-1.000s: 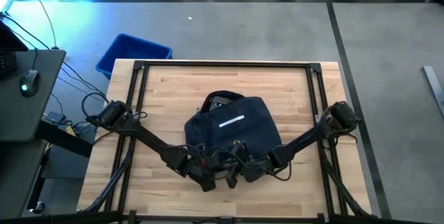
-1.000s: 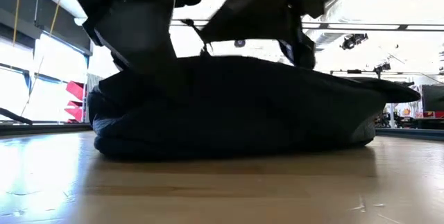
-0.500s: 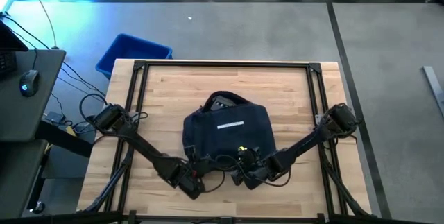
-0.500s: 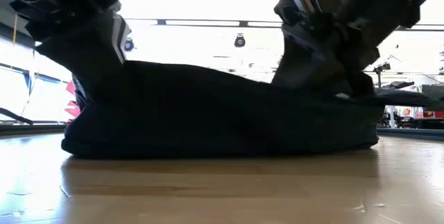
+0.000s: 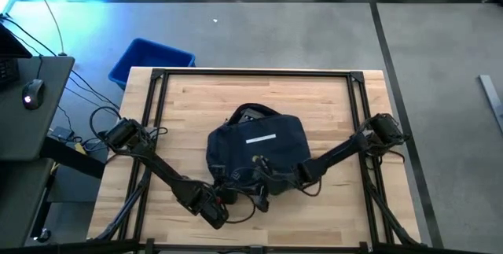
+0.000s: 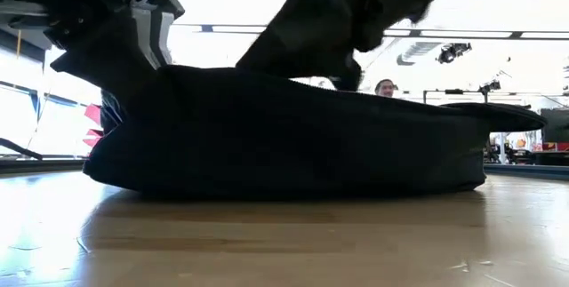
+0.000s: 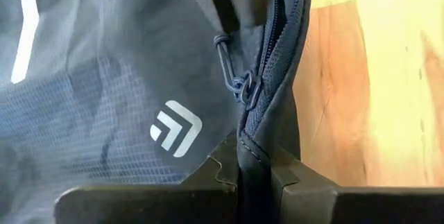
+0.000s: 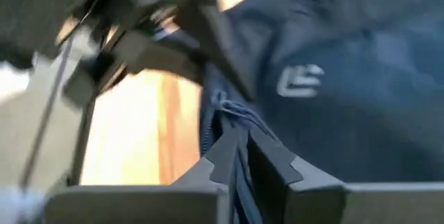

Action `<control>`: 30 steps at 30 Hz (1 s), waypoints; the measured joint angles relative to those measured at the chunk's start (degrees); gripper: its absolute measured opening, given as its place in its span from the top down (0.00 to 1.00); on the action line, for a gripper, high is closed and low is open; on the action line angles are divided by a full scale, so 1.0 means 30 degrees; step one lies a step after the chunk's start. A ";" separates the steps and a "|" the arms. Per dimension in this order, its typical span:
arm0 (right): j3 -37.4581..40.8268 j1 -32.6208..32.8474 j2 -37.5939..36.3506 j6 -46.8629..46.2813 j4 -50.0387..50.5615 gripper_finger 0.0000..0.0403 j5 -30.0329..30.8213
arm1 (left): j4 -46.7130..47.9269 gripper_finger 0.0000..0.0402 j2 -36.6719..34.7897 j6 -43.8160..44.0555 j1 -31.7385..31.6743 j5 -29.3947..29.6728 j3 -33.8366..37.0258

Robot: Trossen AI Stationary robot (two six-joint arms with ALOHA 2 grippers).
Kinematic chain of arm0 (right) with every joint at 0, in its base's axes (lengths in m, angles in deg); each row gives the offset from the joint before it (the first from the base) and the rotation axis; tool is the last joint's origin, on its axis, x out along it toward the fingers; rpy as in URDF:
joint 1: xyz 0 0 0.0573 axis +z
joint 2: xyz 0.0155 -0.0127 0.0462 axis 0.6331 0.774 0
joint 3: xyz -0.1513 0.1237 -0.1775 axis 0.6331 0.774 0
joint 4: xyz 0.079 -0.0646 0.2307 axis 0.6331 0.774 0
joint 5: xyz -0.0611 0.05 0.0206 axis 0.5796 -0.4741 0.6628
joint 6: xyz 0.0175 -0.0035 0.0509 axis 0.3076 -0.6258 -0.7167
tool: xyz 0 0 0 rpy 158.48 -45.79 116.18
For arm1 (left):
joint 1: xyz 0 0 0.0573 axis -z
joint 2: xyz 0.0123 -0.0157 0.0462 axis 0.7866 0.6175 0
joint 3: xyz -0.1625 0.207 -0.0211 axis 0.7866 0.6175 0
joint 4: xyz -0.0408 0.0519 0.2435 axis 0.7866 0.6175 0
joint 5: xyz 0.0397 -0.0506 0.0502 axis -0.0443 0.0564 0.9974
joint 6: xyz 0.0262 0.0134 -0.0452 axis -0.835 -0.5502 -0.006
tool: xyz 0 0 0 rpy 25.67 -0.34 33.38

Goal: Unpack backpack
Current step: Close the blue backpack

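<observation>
The dark navy backpack (image 5: 255, 145) lies flat on the wooden table (image 5: 330, 97), its white stripe up. A grey thing (image 5: 250, 115) peeks out of its far opening. My left gripper (image 5: 222, 196) is at the backpack's near left corner, shut on its zippered edge. My right gripper (image 5: 262, 182) reaches in from the right over the near edge, a little right of the left one. Its fingers stand close together on a blue cord at the zipper (image 8: 223, 106). A zipper pull (image 7: 230, 71) hangs just beyond my left fingers. My left gripper pinches the backpack's zippered edge (image 7: 255, 132) between its two fingers, slanting down from the table's near left. The edge stands up between the fingers while the backpack's body stays on the table. My right gripper has a blue cord (image 8: 239, 137) from the zipper between its two fingers, slanting down from the right. The view is blurred, so I cannot tell how much it holds.
A bright blue bin (image 5: 149, 59) stands on the floor beyond the table's far left corner. A desk with a mouse (image 5: 31, 93) is at the left. Black frame rails (image 5: 157, 97) run along the table's sides. A person (image 6: 384, 87) shows far behind the backpack.
My left gripper has gone toward the table's left edge and rolled, drawing the backpack's near left corner with it. My right gripper has rolled at the backpack's near edge. The backpack's body has stayed on the table.
</observation>
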 joint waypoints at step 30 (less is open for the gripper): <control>-0.0149 -0.2522 0.1610 0.7655 -0.1659 0.74 -0.6191 | -0.0369 1.00 -0.0022 -0.1199 -0.0118 0.0470 -0.0007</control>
